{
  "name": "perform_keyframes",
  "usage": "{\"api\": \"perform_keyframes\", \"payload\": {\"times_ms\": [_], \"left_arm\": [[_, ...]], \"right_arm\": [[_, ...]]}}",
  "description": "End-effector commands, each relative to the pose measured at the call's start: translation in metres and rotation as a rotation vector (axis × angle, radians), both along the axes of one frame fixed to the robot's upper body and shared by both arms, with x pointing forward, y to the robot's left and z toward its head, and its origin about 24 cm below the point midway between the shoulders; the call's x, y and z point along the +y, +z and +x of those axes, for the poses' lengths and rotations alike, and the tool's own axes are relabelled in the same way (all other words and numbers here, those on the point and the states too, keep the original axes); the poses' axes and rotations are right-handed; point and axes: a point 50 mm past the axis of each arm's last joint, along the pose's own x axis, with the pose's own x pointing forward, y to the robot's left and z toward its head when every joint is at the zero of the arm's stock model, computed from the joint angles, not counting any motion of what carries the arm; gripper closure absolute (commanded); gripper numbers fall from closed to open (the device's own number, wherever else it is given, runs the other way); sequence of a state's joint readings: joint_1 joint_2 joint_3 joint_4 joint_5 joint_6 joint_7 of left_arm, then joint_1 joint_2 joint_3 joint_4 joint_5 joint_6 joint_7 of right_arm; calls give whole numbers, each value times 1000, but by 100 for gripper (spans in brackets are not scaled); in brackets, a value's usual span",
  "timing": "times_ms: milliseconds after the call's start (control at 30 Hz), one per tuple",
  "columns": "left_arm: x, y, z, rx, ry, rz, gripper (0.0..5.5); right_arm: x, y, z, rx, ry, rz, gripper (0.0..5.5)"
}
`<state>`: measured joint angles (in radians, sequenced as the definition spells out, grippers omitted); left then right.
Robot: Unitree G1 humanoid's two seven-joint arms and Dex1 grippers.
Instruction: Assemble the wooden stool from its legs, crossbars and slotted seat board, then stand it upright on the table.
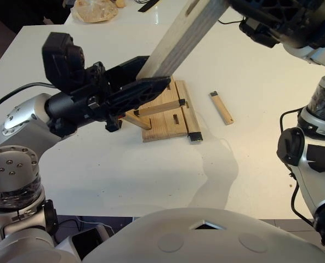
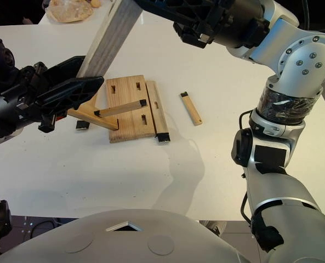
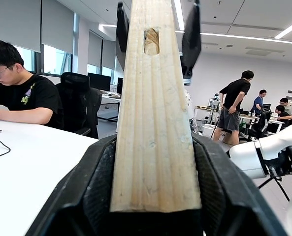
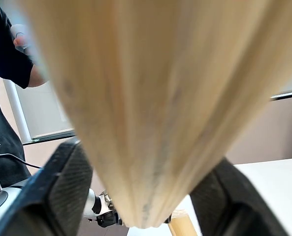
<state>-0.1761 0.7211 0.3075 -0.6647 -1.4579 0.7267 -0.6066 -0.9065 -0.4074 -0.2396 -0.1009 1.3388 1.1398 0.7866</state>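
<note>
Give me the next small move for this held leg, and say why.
Probably lower the leg, bottom end first, toward an open slot in the seat board. The left gripper and right gripper both grip it, tilted in the air near the board, whose slots face up.

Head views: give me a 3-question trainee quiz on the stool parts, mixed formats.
1. True or false: the long leg lies flat on the table.
2. Which side grips it? A) left only B) right only C) both
3. Fill in: the loose short crossbar lies on the seat board's ___ side (robot's).
Key: 1 false, it's tilted in the air. 2 C, left tool low, right tool high. 3 right.
</note>
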Motion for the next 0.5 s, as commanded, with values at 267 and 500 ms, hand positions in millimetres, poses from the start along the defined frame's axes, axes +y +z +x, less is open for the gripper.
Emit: {"api": "perform_keyframes", "payload": {"times_ms": [267, 500], "left_arm": [[9, -6, 1, -3, 20, 40, 347], [18, -9, 14, -28, 140, 80, 299]], "right_arm": [[-5, 9, -2, -37, -1, 5, 348], [-7, 3, -3, -33, -18, -12, 348]]}}
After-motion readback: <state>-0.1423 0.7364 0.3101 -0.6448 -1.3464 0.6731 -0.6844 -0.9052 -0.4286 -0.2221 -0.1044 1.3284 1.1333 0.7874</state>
